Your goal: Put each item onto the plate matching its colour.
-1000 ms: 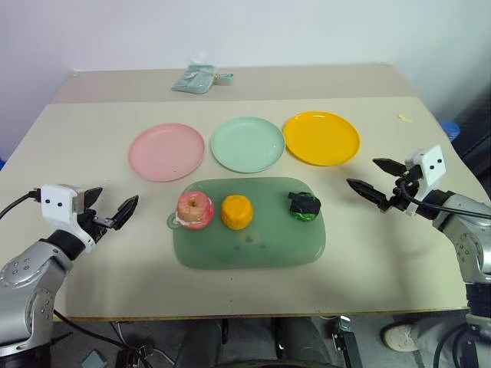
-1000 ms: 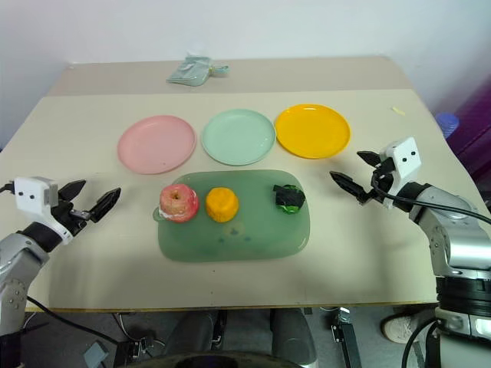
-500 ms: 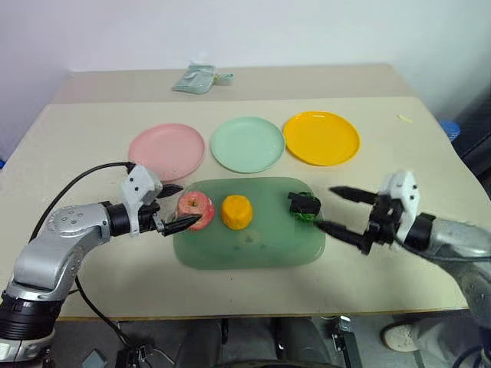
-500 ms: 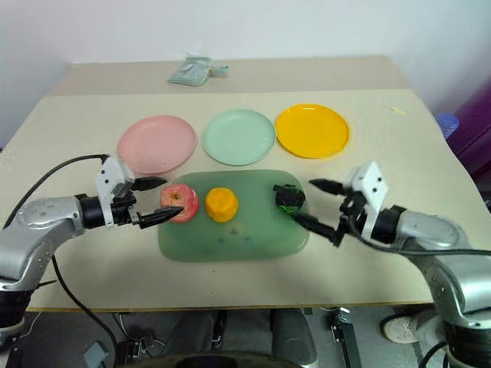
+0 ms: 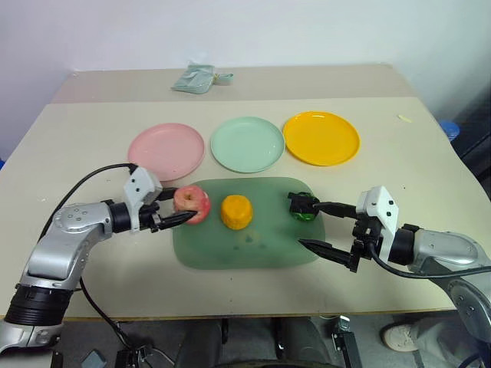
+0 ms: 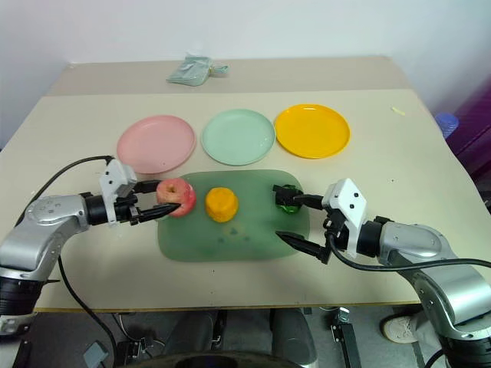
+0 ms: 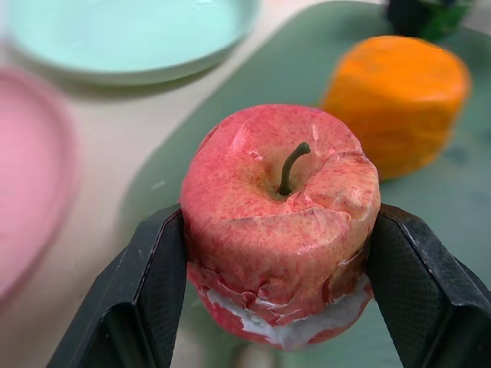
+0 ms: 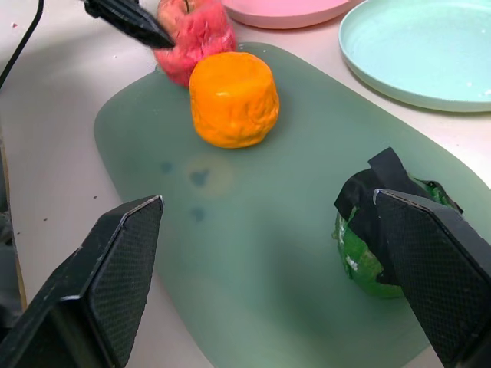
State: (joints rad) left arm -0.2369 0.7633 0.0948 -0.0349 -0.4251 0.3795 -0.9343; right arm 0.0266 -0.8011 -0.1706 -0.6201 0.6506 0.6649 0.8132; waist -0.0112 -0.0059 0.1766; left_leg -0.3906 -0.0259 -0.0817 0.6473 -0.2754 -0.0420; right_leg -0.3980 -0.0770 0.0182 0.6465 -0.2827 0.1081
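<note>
Since a moment ago the left gripper has closed its jaws onto the mottled red-pink apple at the translucent green mat's edge on the desk, beside the waxy orange fruit. Meanwhile the right gripper has moved in, jaws wide apart, one finger touching the dark green-and-black lump. Beyond lie smooth round pink, mint and orange-yellow plates.

Bare table around pink plate
</note>
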